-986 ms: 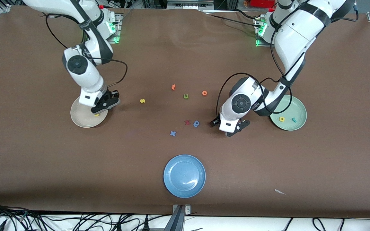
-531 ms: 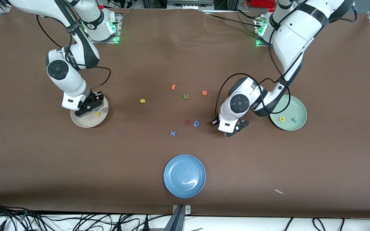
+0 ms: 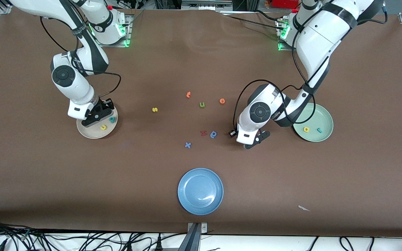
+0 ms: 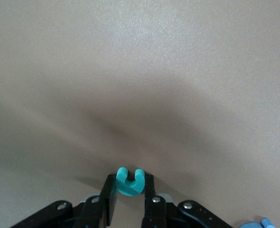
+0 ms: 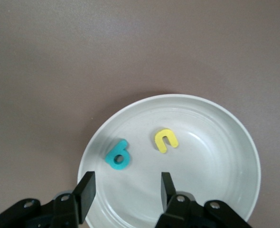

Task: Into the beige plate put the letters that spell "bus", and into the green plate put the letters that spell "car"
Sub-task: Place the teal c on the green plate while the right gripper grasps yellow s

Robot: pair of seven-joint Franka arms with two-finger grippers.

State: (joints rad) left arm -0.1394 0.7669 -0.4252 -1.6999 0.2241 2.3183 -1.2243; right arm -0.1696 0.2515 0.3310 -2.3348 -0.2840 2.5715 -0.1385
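Brown surface [image 3: 326, 181] carries beige plate [image 3: 84, 131], green plate [image 3: 321, 115], blue plate [image 3: 200, 191]; loose yellow s [image 3: 155, 109] & approx. six small letters mid-surface, maybe a paper scrap [image 3: 304, 208].

My left gripper's [image 4: 129, 202] black fingers [image 4: 110, 199] pinched a teal c [image 4: 130, 181]. In my beige plate [image 5: 225, 190] lay a teal b [image 5: 117, 155] and yellow u [image 5: 166, 140].

The only readable characters are loose foam letters. On the table [image 3: 291, 181] lie a yellow s [image 3: 155, 109], a green u [image 3: 202, 104] and a blue x [image 3: 187, 145]. The beige plate [image 3: 82, 131] holds a yellow u [image 3: 103, 127] and a teal b [image 3: 112, 120]. The green plate [image 3: 326, 116] holds a yellow a [image 3: 306, 129] and a light-blue r [image 3: 319, 130]. The left gripper [image 4: 129, 187] pinches a teal c [image 4: 130, 181].
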